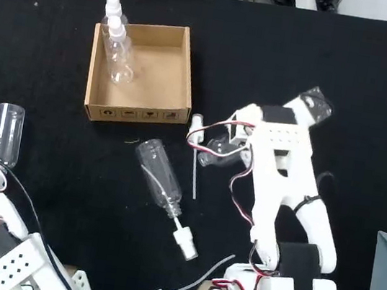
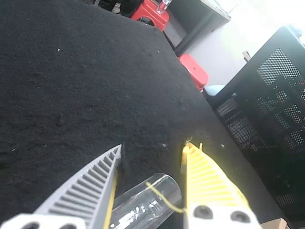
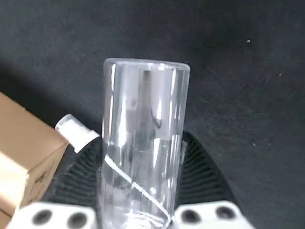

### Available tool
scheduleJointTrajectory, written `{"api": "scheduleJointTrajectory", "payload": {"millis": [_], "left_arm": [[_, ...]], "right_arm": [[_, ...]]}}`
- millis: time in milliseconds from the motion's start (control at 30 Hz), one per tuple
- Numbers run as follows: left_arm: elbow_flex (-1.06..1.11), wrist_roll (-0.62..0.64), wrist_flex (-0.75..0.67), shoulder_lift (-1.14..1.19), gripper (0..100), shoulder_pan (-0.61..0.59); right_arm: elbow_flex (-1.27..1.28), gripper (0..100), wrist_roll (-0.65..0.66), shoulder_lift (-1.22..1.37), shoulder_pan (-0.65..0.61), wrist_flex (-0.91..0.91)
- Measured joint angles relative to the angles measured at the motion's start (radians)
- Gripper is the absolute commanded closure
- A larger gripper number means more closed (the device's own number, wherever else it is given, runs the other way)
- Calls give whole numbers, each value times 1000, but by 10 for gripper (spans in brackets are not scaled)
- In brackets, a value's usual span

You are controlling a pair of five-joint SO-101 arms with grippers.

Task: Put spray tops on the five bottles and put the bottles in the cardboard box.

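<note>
Two grippers, each pinching a bottle. Left gripper (image 2: 153,150): grey and yellow fingers clamped on uncapped clear plastic bottle (image 2: 147,200), upright at table's left side. Right gripper (image 3: 143,140): black fingers gripping second clear bottle (image 3: 143,95), just beside brown cardboard box (image 3: 24,152). Two capped bottles (image 1: 119,54) stand inside box.

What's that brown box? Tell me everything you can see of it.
The cardboard box is a shallow, square, open-topped tray of plain brown card, with small dark marks on its front wall. It sits flat on the black table. Two clear bottles with white spray tops are in its far left part.
</note>
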Motion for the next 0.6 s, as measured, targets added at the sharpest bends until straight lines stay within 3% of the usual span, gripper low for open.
{"api": "scheduleJointTrajectory", "payload": {"millis": [400,600], "left_arm": [[0,0,0,0,816,0],[0,0,0,0,816,0]], "right_arm": [[198,982,-63,0,0,-264],[238,779,-63,0,9,-336]]}}
